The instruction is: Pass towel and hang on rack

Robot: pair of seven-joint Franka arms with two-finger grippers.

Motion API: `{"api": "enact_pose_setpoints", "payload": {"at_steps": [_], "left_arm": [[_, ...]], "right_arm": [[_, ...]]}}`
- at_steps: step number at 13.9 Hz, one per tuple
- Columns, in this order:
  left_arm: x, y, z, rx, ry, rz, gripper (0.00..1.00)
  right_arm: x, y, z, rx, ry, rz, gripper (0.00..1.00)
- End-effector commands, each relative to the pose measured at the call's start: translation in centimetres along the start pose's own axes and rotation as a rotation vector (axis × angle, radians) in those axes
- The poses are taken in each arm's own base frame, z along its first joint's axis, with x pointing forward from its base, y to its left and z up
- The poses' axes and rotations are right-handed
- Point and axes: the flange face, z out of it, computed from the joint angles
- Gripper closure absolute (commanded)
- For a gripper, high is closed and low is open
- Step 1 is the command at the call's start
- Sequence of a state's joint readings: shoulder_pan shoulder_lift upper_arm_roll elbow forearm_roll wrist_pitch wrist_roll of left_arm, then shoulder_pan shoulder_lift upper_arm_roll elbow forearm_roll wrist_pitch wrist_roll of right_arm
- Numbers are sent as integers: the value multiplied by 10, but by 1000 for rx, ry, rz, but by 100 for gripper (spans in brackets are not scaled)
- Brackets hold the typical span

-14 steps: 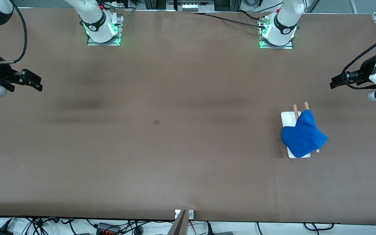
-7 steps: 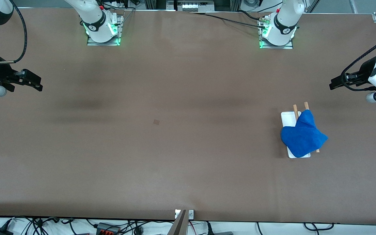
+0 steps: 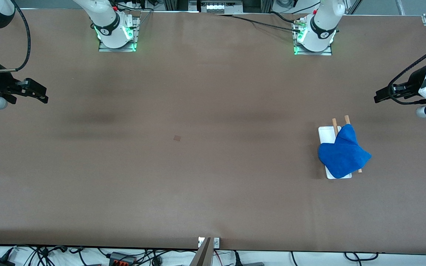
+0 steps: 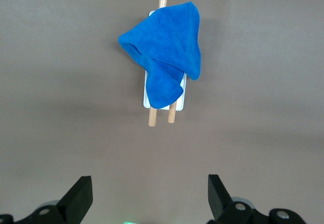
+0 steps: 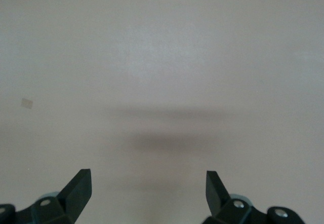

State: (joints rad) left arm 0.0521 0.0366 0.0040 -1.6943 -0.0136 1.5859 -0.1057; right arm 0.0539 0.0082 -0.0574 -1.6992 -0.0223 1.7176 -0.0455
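Front view: the towel (image 3: 343,157) drapes over the rack (image 3: 326,135) on the table (image 3: 198,166) toward the left arm's end; the left gripper (image 3: 380,96) and right gripper (image 3: 40,93) hang over the table's ends, empty. Left wrist view: fingers (image 4: 79,197) apart, towel (image 4: 164,57) covering the rods. Right wrist view: fingers (image 5: 78,187) apart over bare table.

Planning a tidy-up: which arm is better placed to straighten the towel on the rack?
The left. Its gripper hangs open near the towel, bunched over the rack at its end of the table. The right gripper, also open, waits at the right arm's end.
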Motion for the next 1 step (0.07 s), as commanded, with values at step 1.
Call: {"api": "enact_pose_setpoints", "payload": {"at_steps": [1], "left_arm": [[5, -3, -6, -6, 8, 16, 0]], "right_arm": [[-4, -1, -8, -17, 14, -17, 0]]}}
